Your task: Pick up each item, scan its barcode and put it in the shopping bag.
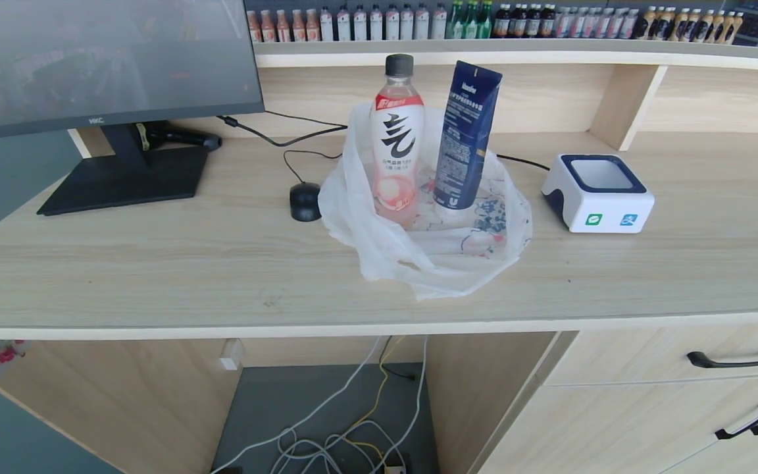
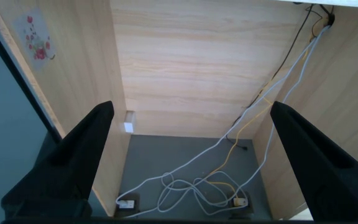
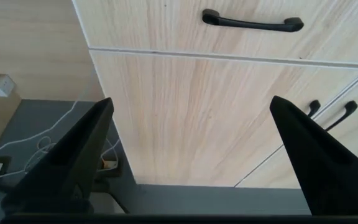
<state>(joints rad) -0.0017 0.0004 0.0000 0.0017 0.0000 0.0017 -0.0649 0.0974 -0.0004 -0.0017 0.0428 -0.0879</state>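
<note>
Left hand: my left gripper (image 2: 191,111) hangs below the counter with its fingers spread wide and nothing between them. It faces the knee-hole and the loose cables (image 2: 197,186) on its floor.
Right hand: my right gripper (image 3: 191,102) is just as wide and bare, and sits low in front of a drawer front (image 3: 216,118) under a black handle (image 3: 252,22).
Why so: I judge both arms are parked low to keep them out of the way of the work on top. Neither has anything to carry.
Bag: the shopping bag (image 1: 353,220) sits mid-counter with its mouth slumped open and its walls pushed down, so things can be set in from above.
Items: the bottle (image 1: 397,141) and the tube (image 1: 466,131) stand upright inside the bag, side by side, with the tube at the bottle's 3 o'clock.
Scanner: the white scanner (image 1: 597,193) sits at the bag's 3 o'clock, window up and close by. That makes it a short swing from scan to bag.
Other things: a mouse (image 1: 304,201) lies at the bag's 9 o'clock, and a monitor (image 1: 102,59) stands at its 10 o'clock.
Progress: both items I see are bagged, so I judge the job is at or near its end.
Hard to tell: crumpled plastic veils the bottle's base. The tube's print is too small for me to find a barcode — and I cannot pick out the bag's handles.
</note>
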